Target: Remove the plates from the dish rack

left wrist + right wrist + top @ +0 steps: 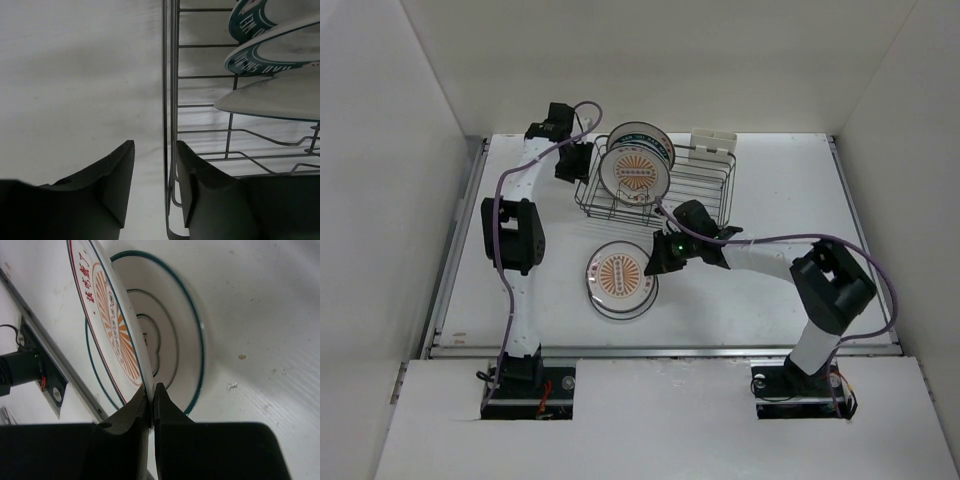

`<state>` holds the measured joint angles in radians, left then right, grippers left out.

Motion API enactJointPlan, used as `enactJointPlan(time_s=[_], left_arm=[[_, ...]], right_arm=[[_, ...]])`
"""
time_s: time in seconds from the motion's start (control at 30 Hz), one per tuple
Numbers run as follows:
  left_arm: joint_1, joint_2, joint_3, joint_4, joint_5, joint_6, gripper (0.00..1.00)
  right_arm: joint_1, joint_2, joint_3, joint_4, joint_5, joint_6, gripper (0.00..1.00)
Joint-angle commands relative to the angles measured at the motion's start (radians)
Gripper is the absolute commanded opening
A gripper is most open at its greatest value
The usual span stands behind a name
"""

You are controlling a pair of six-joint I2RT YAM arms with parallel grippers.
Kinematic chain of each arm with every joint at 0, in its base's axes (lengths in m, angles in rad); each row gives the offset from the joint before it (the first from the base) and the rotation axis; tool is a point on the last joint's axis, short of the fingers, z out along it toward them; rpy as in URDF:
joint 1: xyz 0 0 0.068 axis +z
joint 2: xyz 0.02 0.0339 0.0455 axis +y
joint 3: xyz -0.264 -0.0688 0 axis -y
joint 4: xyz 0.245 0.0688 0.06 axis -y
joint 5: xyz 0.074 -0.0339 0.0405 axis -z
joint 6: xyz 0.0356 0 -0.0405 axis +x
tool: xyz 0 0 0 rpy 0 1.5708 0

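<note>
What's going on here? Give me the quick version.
The right gripper is pinched on the rim of a sunburst plate, holding it tilted over a second plate that lies on the table. The left gripper straddles the left wall of the dish rack, with its jaws apart on either side of the wire. The remaining plates stand in the rack, not yet unloaded.
</note>
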<state>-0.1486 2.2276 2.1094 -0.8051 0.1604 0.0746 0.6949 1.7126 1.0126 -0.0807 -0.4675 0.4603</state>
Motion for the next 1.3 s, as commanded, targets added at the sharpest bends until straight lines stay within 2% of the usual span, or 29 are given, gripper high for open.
enactJointPlan(time_s=[0.0, 0.03, 0.07, 0.13, 0.17, 0.2, 0.27, 0.3, 0.4, 0.5, 0.6, 0.83, 1.0, 1.1, 1.17, 1.2, 1.27], left_arm=[[0.003, -0.016, 0.006, -0.026, 0.010, -0.033, 0.33], [0.003, -0.016, 0.006, -0.035, 0.010, -0.033, 0.26], [0.003, -0.007, -0.003, -0.036, 0.001, -0.045, 0.12], [0.003, -0.006, -0.015, -0.049, -0.011, -0.056, 0.00], [0.003, -0.006, -0.031, -0.049, -0.021, -0.056, 0.00], [0.003, -0.017, -0.040, -0.049, -0.021, -0.067, 0.00], [0.003, -0.028, -0.063, -0.049, -0.021, -0.090, 0.00], [0.003, -0.049, -0.072, -0.049, -0.021, -0.102, 0.00], [0.003, -0.078, -0.129, -0.040, -0.021, -0.165, 0.00], [0.027, -0.129, -0.208, -0.013, 0.005, -0.243, 0.00], [0.050, -0.196, -0.320, 0.050, 0.005, -0.286, 0.00], [0.050, -0.351, -0.547, 0.201, -0.055, -0.391, 0.00], [0.050, -0.396, -0.582, 0.224, -0.062, -0.457, 0.00], [0.050, -0.387, -0.560, 0.215, -0.050, -0.443, 0.00], [0.050, -0.378, -0.540, 0.204, -0.076, -0.426, 0.15], [0.050, -0.378, -0.520, 0.204, -0.094, -0.400, 0.34], [0.050, -0.393, -0.502, 0.193, -0.105, -0.380, 0.65]], right_arm=[[0.000, 0.053, 0.021, 0.113, -0.007, 0.038, 0.00], [0.000, 0.053, 0.030, 0.113, -0.007, 0.038, 0.00], [0.000, 0.053, 0.030, 0.104, 0.010, 0.047, 0.01], [0.000, 0.044, 0.017, 0.104, 0.032, 0.047, 0.10], [0.000, 0.044, 0.001, 0.104, 0.032, 0.057, 0.22], [0.000, 0.029, -0.009, 0.092, 0.058, 0.057, 0.29], [0.000, 0.019, -0.009, 0.078, 0.058, 0.057, 0.39], [0.000, 0.019, -0.009, 0.059, 0.058, 0.043, 0.47], [0.011, 0.019, 0.009, -0.002, 0.081, 0.017, 0.59], [0.020, -0.007, 0.009, -0.057, 0.122, 0.003, 0.60], [0.020, -0.051, 0.009, -0.095, 0.145, -0.008, 0.69], [0.020, -0.188, -0.020, -0.172, 0.268, -0.028, 0.76], [0.020, -0.243, 0.065, -0.254, 0.303, -0.058, 0.78], [0.020, -0.272, 0.124, -0.286, 0.325, -0.101, 0.84], [0.020, -0.286, 0.182, -0.286, 0.337, -0.132, 0.87], [0.009, -0.286, 0.202, -0.295, 0.349, -0.158, 0.88], [-0.003, -0.286, 0.254, -0.304, 0.359, -0.181, 0.92]])
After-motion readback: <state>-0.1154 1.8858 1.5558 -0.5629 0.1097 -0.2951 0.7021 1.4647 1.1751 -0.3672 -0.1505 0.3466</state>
